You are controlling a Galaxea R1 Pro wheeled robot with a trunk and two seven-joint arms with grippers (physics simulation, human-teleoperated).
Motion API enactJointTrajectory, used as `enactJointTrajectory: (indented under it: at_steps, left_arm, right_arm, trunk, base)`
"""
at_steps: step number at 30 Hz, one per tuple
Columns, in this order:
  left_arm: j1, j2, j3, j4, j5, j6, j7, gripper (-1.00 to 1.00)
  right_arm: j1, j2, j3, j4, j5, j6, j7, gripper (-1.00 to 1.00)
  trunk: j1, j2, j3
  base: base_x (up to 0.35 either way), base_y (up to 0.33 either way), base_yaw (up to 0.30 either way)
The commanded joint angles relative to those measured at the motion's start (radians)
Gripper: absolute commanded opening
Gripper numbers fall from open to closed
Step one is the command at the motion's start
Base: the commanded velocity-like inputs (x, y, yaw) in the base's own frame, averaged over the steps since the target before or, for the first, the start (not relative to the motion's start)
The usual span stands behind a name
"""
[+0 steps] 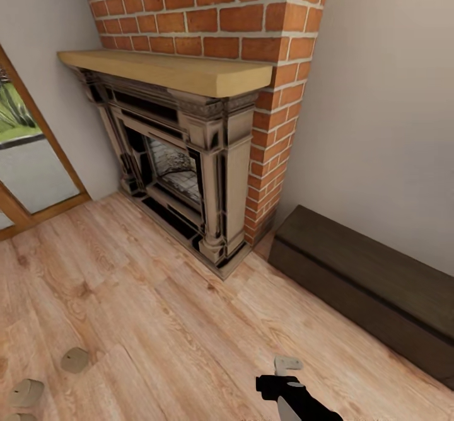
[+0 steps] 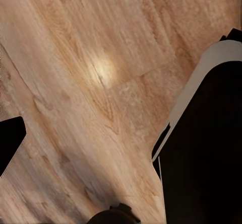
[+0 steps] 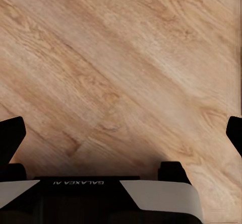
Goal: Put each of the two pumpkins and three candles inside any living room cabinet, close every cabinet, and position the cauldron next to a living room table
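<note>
Two pale tan candles (image 1: pixel 75 359) (image 1: pixel 26 392) lie on the wood floor at the lower left of the head view. The top of a third candle (image 1: pixel 19 417) peeks in at the bottom edge. The long, low dark-brown cabinet (image 1: pixel 372 282) stands against the right wall, its front flush and shut. My right gripper (image 1: pixel 285 375) hangs low over bare floor, between the candles and the cabinet. In its wrist view the right gripper (image 3: pixel 121 133) is open with only floorboards between its fingers. My left gripper (image 2: pixel 121 138) is also over bare floor, one black finger (image 2: pixel 10 143) at the frame's edge. The pumpkins and cauldron are out of view.
An ornate grey fireplace (image 1: pixel 189 169) with a light wooden mantel (image 1: pixel 170 71) and a red brick chimney (image 1: pixel 214 11) stands straight ahead. A glass door with a wooden frame (image 1: pixel 31 175) is at the left. The robot's black-and-white body (image 2: pixel 206 143) is in the left wrist view.
</note>
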Motion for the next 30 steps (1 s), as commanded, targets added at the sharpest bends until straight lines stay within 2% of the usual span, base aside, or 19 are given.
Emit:
enactJointTrajectory:
  at_steps: [1, 30]
  left_arm:
    - [0.000, 0.000, -0.009, -0.001, 0.010, -0.001, 0.004, 1.00]
    - [0.000, -0.004, -0.008, -0.001, 0.013, 0.000, 0.004, 1.00]
  right_arm:
    - [-0.001, -0.001, 0.008, -0.002, -0.007, 0.004, -0.008, 1.00]
    - [-0.001, -0.001, 0.008, -0.002, -0.005, 0.004, -0.009, 1.00]
  trunk:
    - [0.000, -0.001, -0.002]
    - [0.000, -0.001, -0.023]
  base:
    - [0.000, 0.000, -0.256]
    - [0.000, 0.000, -0.245]
